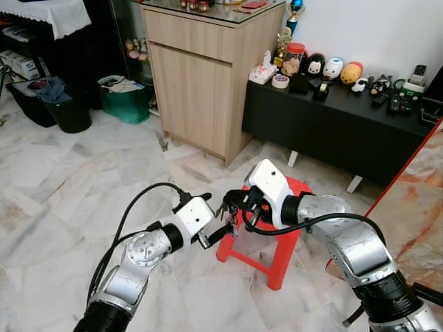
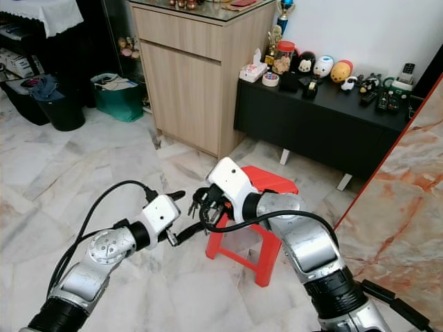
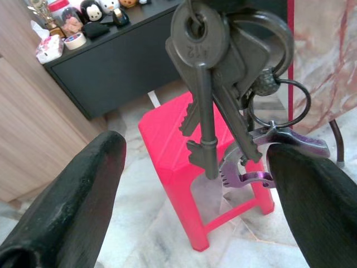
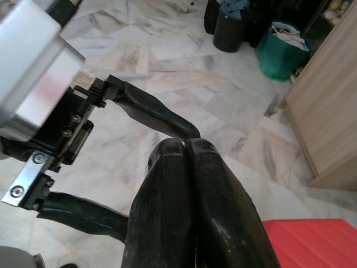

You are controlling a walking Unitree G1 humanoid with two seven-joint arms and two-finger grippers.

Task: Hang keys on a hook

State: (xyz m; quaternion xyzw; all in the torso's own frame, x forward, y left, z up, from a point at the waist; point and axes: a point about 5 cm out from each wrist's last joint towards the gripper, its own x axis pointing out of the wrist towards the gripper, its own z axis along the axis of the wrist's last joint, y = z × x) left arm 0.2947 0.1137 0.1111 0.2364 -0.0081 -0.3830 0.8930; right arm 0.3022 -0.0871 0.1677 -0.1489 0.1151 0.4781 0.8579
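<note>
right gripper (image 2: 201, 205) — fingers pinched on keys (image 3: 220, 84), bunch hanging long axis down | left gripper (image 3: 195, 184) — spread wide, keys between its fingers, just ahead | above red stool (image 1: 266, 238) | left arm nearer for handover

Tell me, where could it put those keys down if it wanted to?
The red stool top beside the right gripper is bare, as is the marble floor left of it. The black cabinet is crowded with toys.
</note>
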